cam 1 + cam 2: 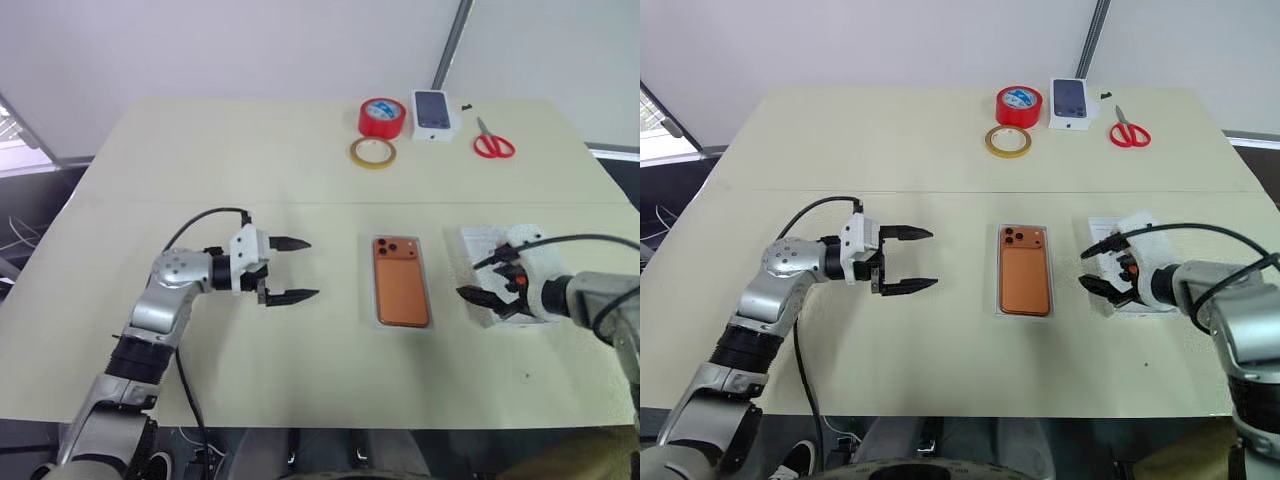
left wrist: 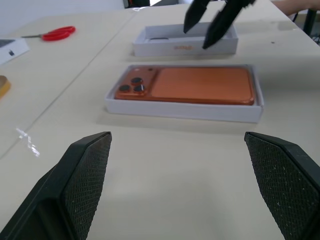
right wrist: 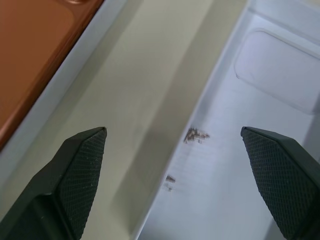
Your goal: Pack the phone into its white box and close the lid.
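The phone (image 1: 401, 295) lies face down in the white box (image 1: 369, 300), near the middle of the table (image 1: 200, 170), a little to the right. Its orange back faces up, and the three dark camera lenses are at the far end. The white rim of the box shows all around the phone.

To the right of the box lies the lid (image 2: 150, 48), open side up, plain white inside. It is near the box but apart from it, with a strip of bare table between them. In the left wrist view some small orange print shows on the side wall of the lid.

The left gripper (image 1: 290, 269) is to the left of the box, above the table, and points to the right toward the phone. Its two black fingers stand wide apart and hold nothing. The right gripper (image 1: 485, 277) is over the near left part of the lid and points left and down. Its fingers are also spread wide and grip nothing; I cannot tell if they touch the lid.

At the far edge of the table are a red roll of tape (image 1: 381, 117), a yellowish tape ring (image 1: 372, 153) just in front of it, a small white box with a dark phone picture (image 1: 435, 113), and red scissors (image 1: 492, 143) to its right.
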Controlling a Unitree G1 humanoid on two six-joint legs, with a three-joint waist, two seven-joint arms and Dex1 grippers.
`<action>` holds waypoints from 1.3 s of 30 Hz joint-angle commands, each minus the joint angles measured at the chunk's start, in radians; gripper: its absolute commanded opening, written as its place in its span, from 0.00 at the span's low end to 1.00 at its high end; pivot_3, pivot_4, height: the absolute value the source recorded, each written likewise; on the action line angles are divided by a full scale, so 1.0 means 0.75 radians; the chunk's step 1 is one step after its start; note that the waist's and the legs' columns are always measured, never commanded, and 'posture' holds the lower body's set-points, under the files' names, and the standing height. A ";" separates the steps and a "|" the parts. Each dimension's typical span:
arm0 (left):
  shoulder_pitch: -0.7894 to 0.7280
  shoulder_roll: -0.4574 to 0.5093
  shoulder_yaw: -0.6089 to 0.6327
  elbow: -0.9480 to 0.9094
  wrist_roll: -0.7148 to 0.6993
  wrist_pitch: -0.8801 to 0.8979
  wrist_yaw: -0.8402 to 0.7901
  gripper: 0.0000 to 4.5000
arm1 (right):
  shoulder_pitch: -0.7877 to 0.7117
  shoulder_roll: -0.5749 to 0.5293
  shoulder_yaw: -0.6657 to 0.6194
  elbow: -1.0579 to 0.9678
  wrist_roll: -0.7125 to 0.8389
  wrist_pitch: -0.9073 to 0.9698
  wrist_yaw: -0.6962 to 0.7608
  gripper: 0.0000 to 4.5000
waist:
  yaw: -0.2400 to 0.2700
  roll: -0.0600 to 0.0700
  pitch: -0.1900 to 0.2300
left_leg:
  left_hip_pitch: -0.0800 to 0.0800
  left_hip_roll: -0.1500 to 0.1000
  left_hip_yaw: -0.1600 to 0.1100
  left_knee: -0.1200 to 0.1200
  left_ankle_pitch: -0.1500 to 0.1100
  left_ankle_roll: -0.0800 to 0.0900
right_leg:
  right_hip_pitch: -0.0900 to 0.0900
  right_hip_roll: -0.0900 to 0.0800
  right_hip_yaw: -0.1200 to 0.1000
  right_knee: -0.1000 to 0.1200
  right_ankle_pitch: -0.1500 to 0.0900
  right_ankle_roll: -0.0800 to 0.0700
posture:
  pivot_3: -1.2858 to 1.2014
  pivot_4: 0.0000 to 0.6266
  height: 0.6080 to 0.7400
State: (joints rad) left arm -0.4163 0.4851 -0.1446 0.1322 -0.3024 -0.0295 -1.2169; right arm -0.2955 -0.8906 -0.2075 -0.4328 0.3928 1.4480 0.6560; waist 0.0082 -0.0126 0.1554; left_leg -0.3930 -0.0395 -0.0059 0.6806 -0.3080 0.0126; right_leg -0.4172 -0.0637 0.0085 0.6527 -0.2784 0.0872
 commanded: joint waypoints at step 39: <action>0.094 -0.031 -0.003 -0.155 0.002 0.016 0.134 1.00 | -0.318 0.276 -0.165 0.350 0.071 -0.067 -0.230 0.01 | -0.024 0.001 0.000 | -0.003 0.000 0.001 0.000 0.000 0.001 | -0.003 0.000 0.000 0.001 0.000 0.000 | 0.52 0.24 1.00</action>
State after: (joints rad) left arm -0.3309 0.4639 -0.1517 0.0251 -0.2935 -0.0233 -1.1212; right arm -0.5070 -0.6878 -0.2726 -0.1680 0.4405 1.4505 0.4979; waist -0.0097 -0.0120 0.1553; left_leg -0.3953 -0.0395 -0.0053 0.6806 -0.3083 0.0131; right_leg -0.4195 -0.0637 0.0085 0.6534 -0.2782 0.0875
